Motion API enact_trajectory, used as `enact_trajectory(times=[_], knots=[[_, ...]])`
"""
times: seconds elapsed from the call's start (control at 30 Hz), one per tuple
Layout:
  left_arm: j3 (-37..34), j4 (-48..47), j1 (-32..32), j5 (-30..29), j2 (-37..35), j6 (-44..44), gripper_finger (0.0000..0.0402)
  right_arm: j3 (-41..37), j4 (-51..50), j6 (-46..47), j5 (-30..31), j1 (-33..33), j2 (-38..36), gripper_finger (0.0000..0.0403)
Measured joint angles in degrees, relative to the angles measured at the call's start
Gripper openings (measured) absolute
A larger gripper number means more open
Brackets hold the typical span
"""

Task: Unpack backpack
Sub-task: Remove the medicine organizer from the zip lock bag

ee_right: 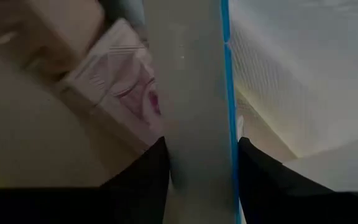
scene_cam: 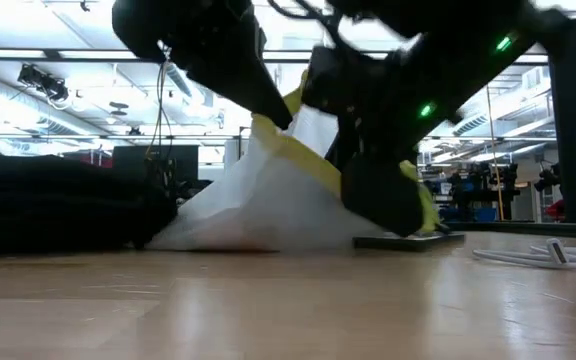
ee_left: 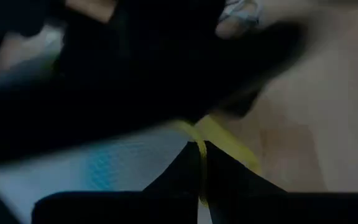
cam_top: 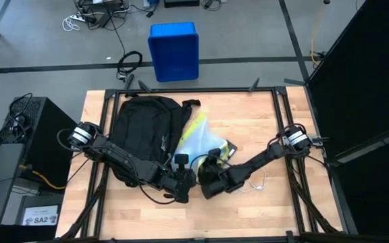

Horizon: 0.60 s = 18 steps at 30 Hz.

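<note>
Black fabric backpack (cam_top: 142,131) lies flat on the left half of the light wooden tabletop (cam_top: 269,135), its opening toward the centre. Beside it, touching its right edge — a crumpled white plastic bag with a yellow band (cam_top: 196,138). The left end effector (ee_left: 202,163) is pinched shut on that yellow band, near the tabletop's front centre. The right end effector (ee_right: 197,163), just beside it, is clamped narrowly on an edge (ee_right: 194,81) of the same plastic bag. A white cable (cam_top: 255,183) lies near the right arm.
</note>
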Motion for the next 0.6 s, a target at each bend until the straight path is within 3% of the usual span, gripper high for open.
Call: enact_trajectory(times=[0.4, 0.6], knots=[[0.0, -0.7, 0.1, -6.9, 0.0, -1.3, 0.0, 9.7, -21.2, 13.5, -4.4, 6.5, 0.0, 0.0118], [0.0, -6.3, 0.7, -12.0, 0.0, -4.0, 0.0, 10.6, -30.3, 21.9, -8.1, 8.9, -0.1, 0.0115]])
